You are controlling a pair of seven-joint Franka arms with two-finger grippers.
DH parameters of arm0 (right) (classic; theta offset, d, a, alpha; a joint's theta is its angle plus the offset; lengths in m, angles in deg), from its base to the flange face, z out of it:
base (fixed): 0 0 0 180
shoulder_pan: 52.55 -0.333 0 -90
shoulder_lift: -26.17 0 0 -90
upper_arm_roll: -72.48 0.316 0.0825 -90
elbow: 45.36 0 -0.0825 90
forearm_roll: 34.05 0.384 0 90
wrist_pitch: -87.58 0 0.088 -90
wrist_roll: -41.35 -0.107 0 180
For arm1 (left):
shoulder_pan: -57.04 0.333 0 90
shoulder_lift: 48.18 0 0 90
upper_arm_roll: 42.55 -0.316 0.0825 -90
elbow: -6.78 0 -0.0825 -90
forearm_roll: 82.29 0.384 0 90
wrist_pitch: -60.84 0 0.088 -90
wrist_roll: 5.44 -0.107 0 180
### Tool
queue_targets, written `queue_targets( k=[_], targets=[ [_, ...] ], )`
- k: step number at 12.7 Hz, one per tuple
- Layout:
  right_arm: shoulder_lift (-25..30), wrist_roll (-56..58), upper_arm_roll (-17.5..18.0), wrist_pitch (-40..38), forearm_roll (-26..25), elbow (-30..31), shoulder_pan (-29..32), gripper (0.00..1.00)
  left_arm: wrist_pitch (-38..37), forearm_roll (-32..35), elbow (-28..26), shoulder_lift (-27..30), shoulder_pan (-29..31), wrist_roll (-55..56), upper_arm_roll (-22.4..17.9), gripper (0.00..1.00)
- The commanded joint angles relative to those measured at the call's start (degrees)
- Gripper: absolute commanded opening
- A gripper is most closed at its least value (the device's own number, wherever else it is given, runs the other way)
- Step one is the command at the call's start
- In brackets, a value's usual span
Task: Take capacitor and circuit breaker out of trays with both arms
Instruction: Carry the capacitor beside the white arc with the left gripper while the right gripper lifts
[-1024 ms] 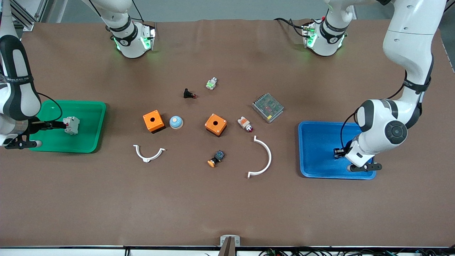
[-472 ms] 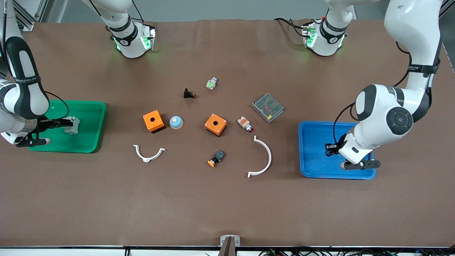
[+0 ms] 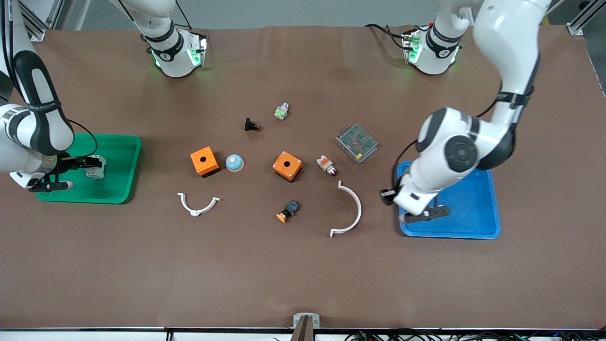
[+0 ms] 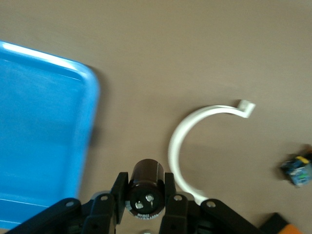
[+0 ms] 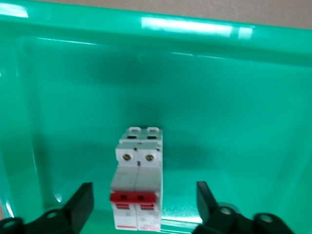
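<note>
My left gripper (image 3: 386, 195) is shut on the capacitor (image 4: 146, 192), a stubby black cylinder with two pale marks on its end. It hangs over the brown table just off the blue tray's (image 3: 468, 222) edge toward the middle, near a large white arc (image 4: 183, 146). The breaker (image 3: 96, 169), a light-grey block with red levers, lies in the green tray (image 3: 118, 189). My right gripper (image 3: 91, 163) is open just above it, and in the right wrist view the breaker (image 5: 138, 170) lies between the spread fingers (image 5: 83, 202) without touching them.
In the middle of the table lie two orange boxes (image 3: 204, 161) (image 3: 287, 166), a blue-white dome (image 3: 234, 163), two white arcs (image 3: 198, 204) (image 3: 352, 208), a grey meshed module (image 3: 356, 143), an orange-capped button (image 3: 288, 211) and a white-and-orange part (image 3: 326, 165).
My left arm swung from over the blue tray toward the table's middle, carrying the capacitor. My right gripper came down toward the breaker, which lies in the green tray.
</note>
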Motion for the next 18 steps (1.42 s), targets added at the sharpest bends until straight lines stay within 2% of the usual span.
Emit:
queue_targets(
  k=[1, 2, 4, 5, 6, 7, 9, 10, 11, 12, 13, 14, 17, 18],
  targets=[
    [1.5, 0.8, 0.7, -0.1, -0.5, 1.5, 1.7, 0.54, -0.4, 2.9, 10.5, -8.7, -4.7, 7.5, -0.8, 0.00],
    [1.5, 0.8, 0.7, -0.7, -0.5, 1.4, 1.6, 0.49, 0.1, 4.2, 12.7, -11.1, -6.2, 10.8, -0.8, 0.00],
    [1.4, 0.7, 0.7, -1.1, -0.5, 1.5, 1.4, 0.39, 3.6, 5.3, 13.5, -14.2, -8.4, 14.5, -0.9, 0.00],
    [1.4, 0.5, 0.8, -2.1, -0.5, 1.4, 1.5, 0.29, 5.7, 5.3, 13.5, -15.7, -9.3, 15.6, -0.9, 0.00],
    [1.5, 0.6, 0.9, -3.6, -0.4, 0.7, 1.4, 0.20, 7.4, 5.3, 13.5, -16.7, -11.0, 17.3, -2.0, 0.01],
    [1.9, 0.5, 1.2, -5.6, -0.4, -1.0, 0.9, 0.15, 8.0, 5.3, 13.5, -17.6, -13.5, 18.7, -4.1, 0.02],
    [2.0, 0.3, 1.4, -13.5, 0.3, -10.3, -1.3, 0.15, 8.1, 5.1, 13.5, -18.6, -16.7, 20.5, -7.0, 0.08],
    [1.9, 0.3, 1.4, -17.3, 0.3, -15.9, -3.4, 0.15, 8.1, 5.1, 13.5, -18.8, -16.8, 21.1, -7.0, 0.10],
    [1.9, 0.3, 1.4, -20.1, 0.6, -20.6, -5.6, 0.15, 8.1, 5.1, 13.5, -19.0, -16.8, 21.2, -7.1, 0.15],
    [2.0, 0.2, 1.4, -20.7, 1.0, -23.2, -7.4, 0.15, 8.1, 5.1, 13.5, -19.0, -16.8, 21.3, -7.0, 0.29],
    [2.0, 0.0, 1.4, -20.7, 2.0, -24.8, -9.6, 0.15, 8.1, 4.8, 13.5, -18.6, -16.7, 23.3, -7.1, 0.74],
    [2.0, -0.1, 1.4, -20.4, 4.3, -25.5, -12.1, 0.14, 8.1, 5.1, 13.5, -18.0, -16.8, 26.5, -7.2, 0.98],
    [1.5, -2.6, 1.3, -19.0, 12.3, -25.6, -20.0, 0.07, 7.0, 5.4, 13.5, -13.1, -15.9, 28.5, -7.6, 1.00],
    [1.5, -5.1, 1.3, -17.6, 13.0, -25.5, -22.6, 0.07, 5.2, 5.4, 13.5, -10.8, -15.1, 28.3, -7.6, 1.00]
  ],
)
